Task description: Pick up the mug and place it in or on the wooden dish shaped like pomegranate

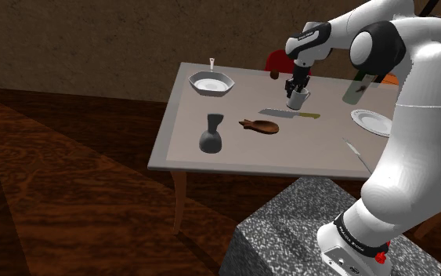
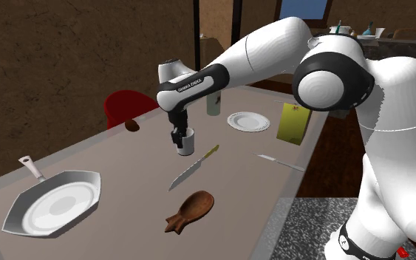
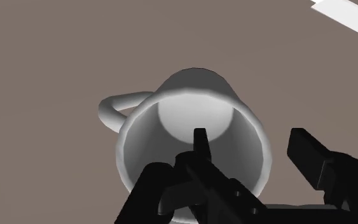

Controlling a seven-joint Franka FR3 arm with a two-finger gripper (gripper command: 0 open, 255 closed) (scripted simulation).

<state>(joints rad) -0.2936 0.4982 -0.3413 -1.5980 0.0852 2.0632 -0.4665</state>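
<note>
A white mug (image 1: pixel 298 99) (image 2: pixel 187 143) stands upright on the grey table (image 1: pixel 211 157), its handle (image 3: pixel 110 109) off to one side. My black gripper (image 1: pixel 295 88) (image 2: pixel 176 136) (image 3: pixel 250 137) is down at its rim. One finger (image 3: pixel 200 145) reaches inside the mug and the other (image 3: pixel 308 153) stands outside. The wall lies between them, and neither finger visibly touches it. The brown wooden pomegranate-shaped dish (image 1: pixel 259 125) (image 2: pixel 190 210) lies empty, a short way from the mug toward the table's front edge.
A long knife (image 1: pixel 289 114) (image 2: pixel 191 170) lies between mug and dish. Also on the table are a white pan (image 1: pixel 211 82) (image 2: pixel 55 203), a dark vase (image 1: pixel 211 135), a white plate (image 1: pixel 370 121) (image 2: pixel 248 121), a bottle (image 1: pixel 356 88), a yellow-green box (image 2: pixel 295 123) and a small knife (image 2: pixel 280 162). A red chair (image 2: pixel 128 107) stands behind.
</note>
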